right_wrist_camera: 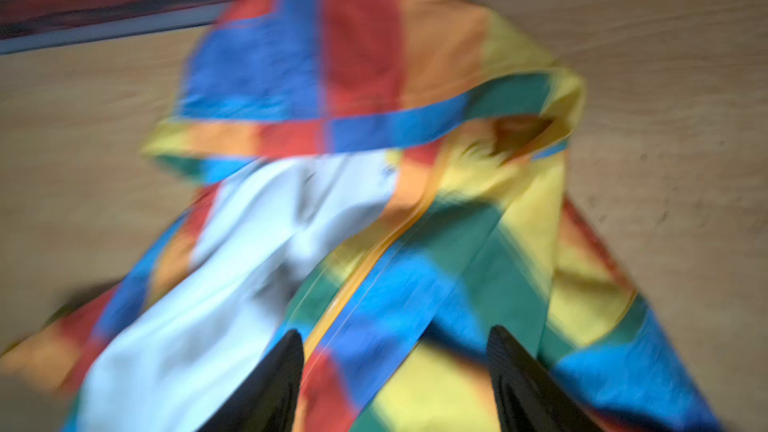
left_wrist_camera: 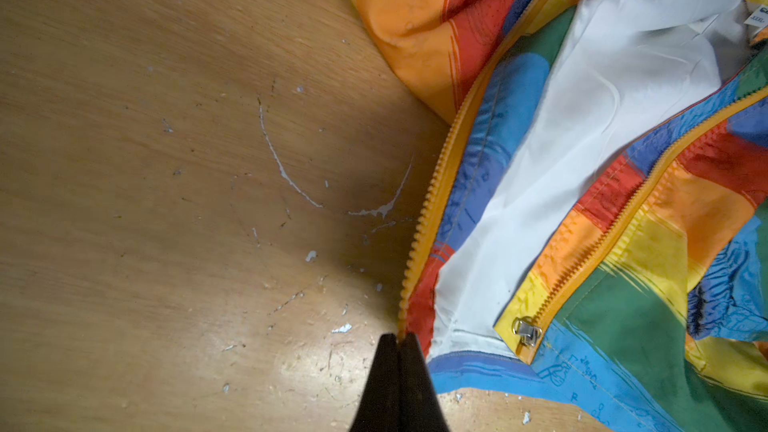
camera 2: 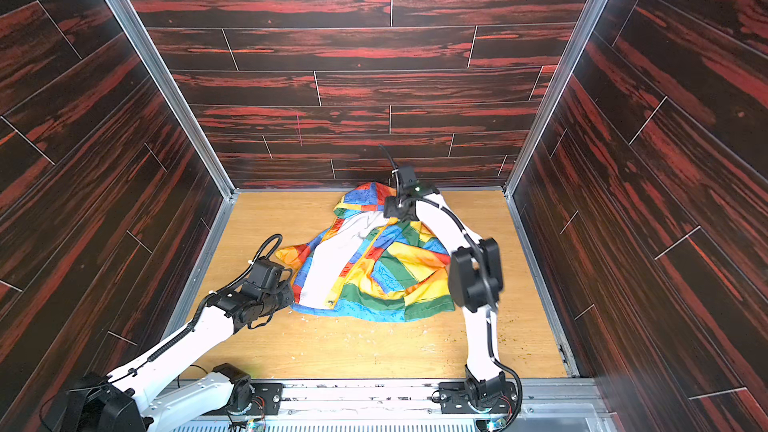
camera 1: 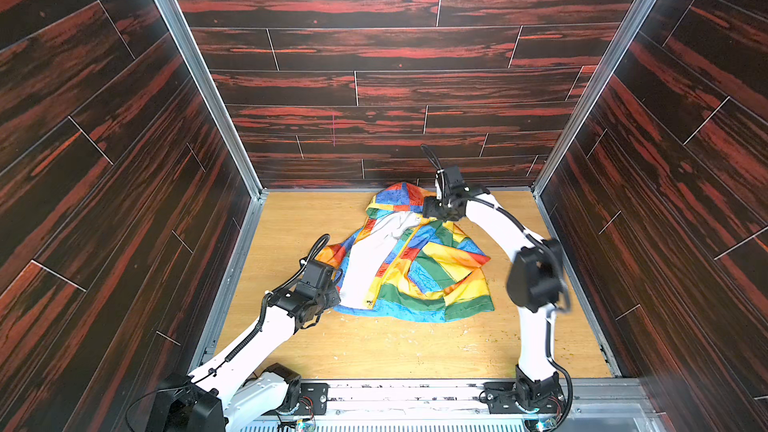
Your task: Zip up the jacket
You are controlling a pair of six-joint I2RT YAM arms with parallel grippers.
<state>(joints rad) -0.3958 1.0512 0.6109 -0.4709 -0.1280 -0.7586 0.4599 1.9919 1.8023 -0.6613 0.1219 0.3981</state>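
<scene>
The left claw point(left_wrist_camera: 400, 344) is clenching the bottom end of 1 zipper half point(left_wrist_camera: 440, 184), right at the hem. It is probably pinning that loose end so it can be fed into the slider. The right claw point(right_wrist_camera: 395, 334) is hanging released, its jaws standing wide apart above the jacket's chest, just below the hood and gripping nothing. That wrist view is blurred, so I cannot tell whether the tips are touching the cloth. From there it could steady the upper front while the hem is being joined.

The jacket point(camera 1: 415, 268) is lying face up near the middle of the bench point(camera 1: 374, 347), in both top views. Its hood point(camera 1: 397, 197) is pointing at the back wall and its hem is facing the arm bases. The front is gaping open, so the white lining point(left_wrist_camera: 540, 160) is showing between the 2 zipper halves. The thin, shiny cloth is wrinkling and will likely slide if tugged. The other half point(left_wrist_camera: 623, 218) is running up the far panel, with the small metal slider point(left_wrist_camera: 528, 332) sitting at its bottom. It is near the pinched end but apart from it, so zipping is not yet begun.

Dark red wood-pattern walls point(camera 1: 374, 56) are enclosing the cell on 3 sides. The bench is pale wood, scratched and dotted with white flecks point(left_wrist_camera: 309, 256).
</scene>
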